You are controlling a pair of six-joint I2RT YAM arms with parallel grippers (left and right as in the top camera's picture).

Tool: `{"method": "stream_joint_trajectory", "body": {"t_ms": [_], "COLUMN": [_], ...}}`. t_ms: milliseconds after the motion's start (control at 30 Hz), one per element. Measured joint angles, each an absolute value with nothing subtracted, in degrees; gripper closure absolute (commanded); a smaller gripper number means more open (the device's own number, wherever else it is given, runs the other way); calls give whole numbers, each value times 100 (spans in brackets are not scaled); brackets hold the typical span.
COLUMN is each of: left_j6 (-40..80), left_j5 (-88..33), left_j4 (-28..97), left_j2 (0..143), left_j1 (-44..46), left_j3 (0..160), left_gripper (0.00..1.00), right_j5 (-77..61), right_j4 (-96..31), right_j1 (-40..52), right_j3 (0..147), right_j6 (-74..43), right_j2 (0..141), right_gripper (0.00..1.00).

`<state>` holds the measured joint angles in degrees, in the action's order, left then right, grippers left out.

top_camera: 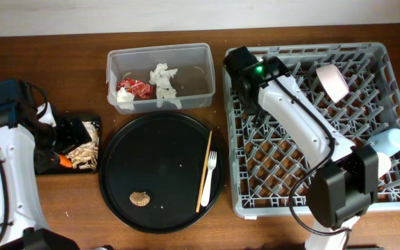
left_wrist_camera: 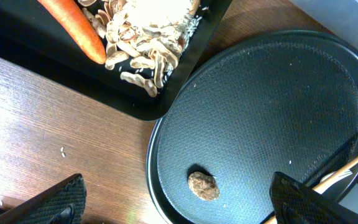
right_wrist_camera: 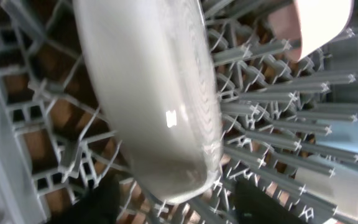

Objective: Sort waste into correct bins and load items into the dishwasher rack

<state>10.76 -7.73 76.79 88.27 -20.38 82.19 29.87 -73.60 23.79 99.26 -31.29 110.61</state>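
My left gripper (top_camera: 67, 130) (left_wrist_camera: 176, 194) is open and empty, well above the table where the shallow black tray (top_camera: 47, 167) (left_wrist_camera: 166, 102) meets the round black tray (top_camera: 160, 170). The shallow tray holds the beige food scraps (top_camera: 84, 154) (left_wrist_camera: 145, 53) and the orange carrot (top_camera: 64, 162) (left_wrist_camera: 76, 28). A small brown scrap (top_camera: 139, 199) (left_wrist_camera: 203, 186), the chopstick (top_camera: 205, 170) and the white fork (top_camera: 210, 177) lie on the round tray. My right gripper (top_camera: 247, 94) (right_wrist_camera: 179, 202) is open, its fingers either side of a white plate (right_wrist_camera: 148, 93) standing on edge in the grey rack (top_camera: 255, 205).
The clear tub (top_camera: 203, 52) at the back holds white tissues (top_camera: 164, 83) and the red wrapper (top_camera: 135, 87). In the rack, a pale pink bowl (top_camera: 332, 80) (right_wrist_camera: 322, 22) sits at the back and a pale blue cup (top_camera: 393, 142) (right_wrist_camera: 353, 134) at the right.
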Motion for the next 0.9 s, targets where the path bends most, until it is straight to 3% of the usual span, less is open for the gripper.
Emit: {"method": "stream_joint_trajectory", "body": {"t_ms": [67, 233, 400, 533, 667, 900], "left_j6": [1076, 1057, 1061, 2176, 2941, 3765], "left_j5": [-775, -770, -788, -821, -1229, -1243], "left_j4": [7675, 7679, 7828, 7489, 6390, 5599], "left_j2": [8827, 8827, 8816, 8796, 8744, 8748], "left_j1": [-2038, -1785, 30, 819, 867, 867], "left_j3": [8219, 8219, 7813, 6451, 5282, 4539], "left_gripper": [6, 6, 1, 1, 1, 1], "right_j5": [2672, 832, 307, 246, 231, 224], "right_j4": [-7391, -7773, -8034, -8197, -8444, -8508], "right_j1": [2379, 2379, 2165, 1295, 432, 377], "right_j3": [9915, 9977, 9974, 9972, 9963, 9953], "right_j6": [-3092, -1798, -1590, -1444, -1205, -1175], "right_j2": [10619, 8868, 9017, 9017, 9017, 9017], "right_gripper": [19, 18, 11, 10, 10, 10]}}
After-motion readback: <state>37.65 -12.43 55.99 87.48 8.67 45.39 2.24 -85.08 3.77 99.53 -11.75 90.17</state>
